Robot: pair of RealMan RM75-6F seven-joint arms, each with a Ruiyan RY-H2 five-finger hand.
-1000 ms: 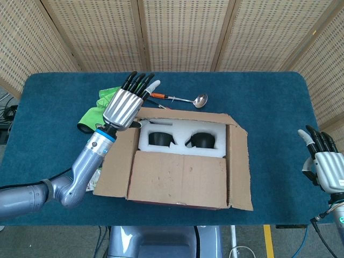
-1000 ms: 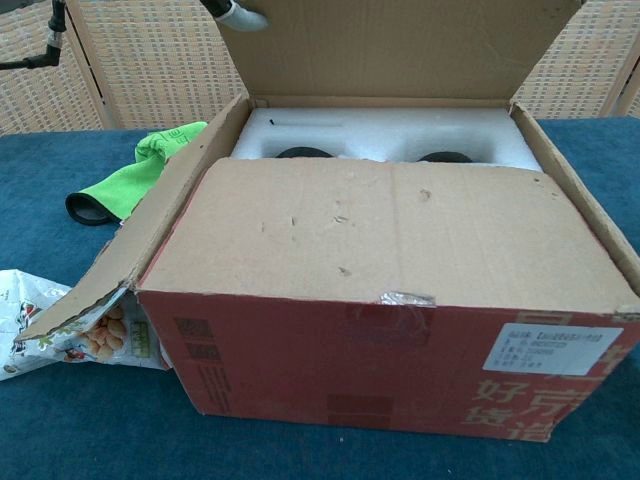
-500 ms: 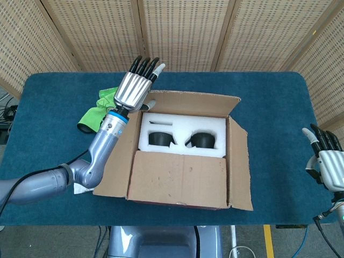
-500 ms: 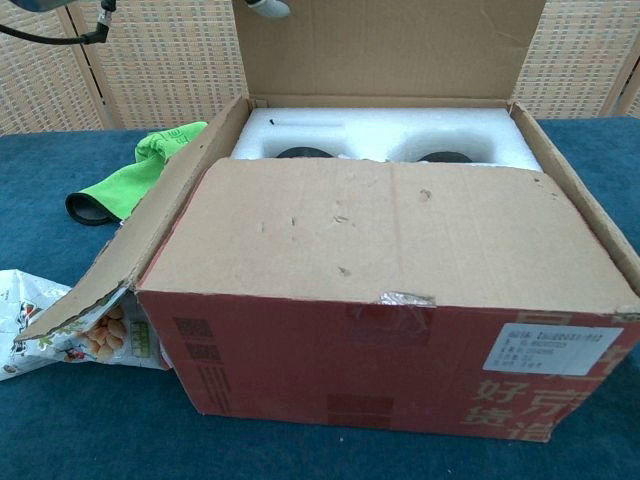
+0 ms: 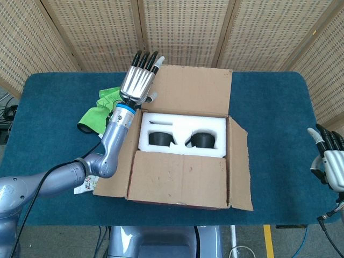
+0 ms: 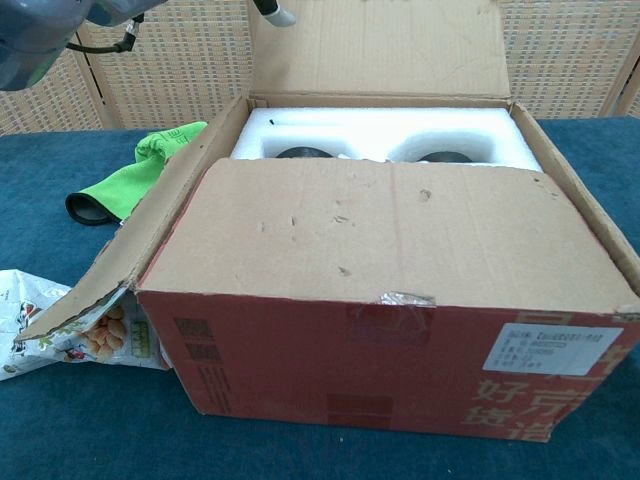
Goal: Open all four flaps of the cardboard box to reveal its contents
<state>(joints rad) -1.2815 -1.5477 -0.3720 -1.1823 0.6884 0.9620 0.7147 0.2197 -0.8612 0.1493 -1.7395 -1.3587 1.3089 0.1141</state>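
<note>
The cardboard box (image 5: 183, 161) sits at frame centre on the blue bench (image 5: 269, 102), long axis left to right, mouth upward. Over the last second the left hand (image 5: 141, 80), fingers extended together against the far flap (image 5: 191, 88), has pushed it from roughly upright to tilted back. The near flap (image 5: 177, 177) leaves the white foam insert (image 5: 183, 131) in view behind it. The right hand (image 5: 330, 164), lower right, is spread and empty.
</note>
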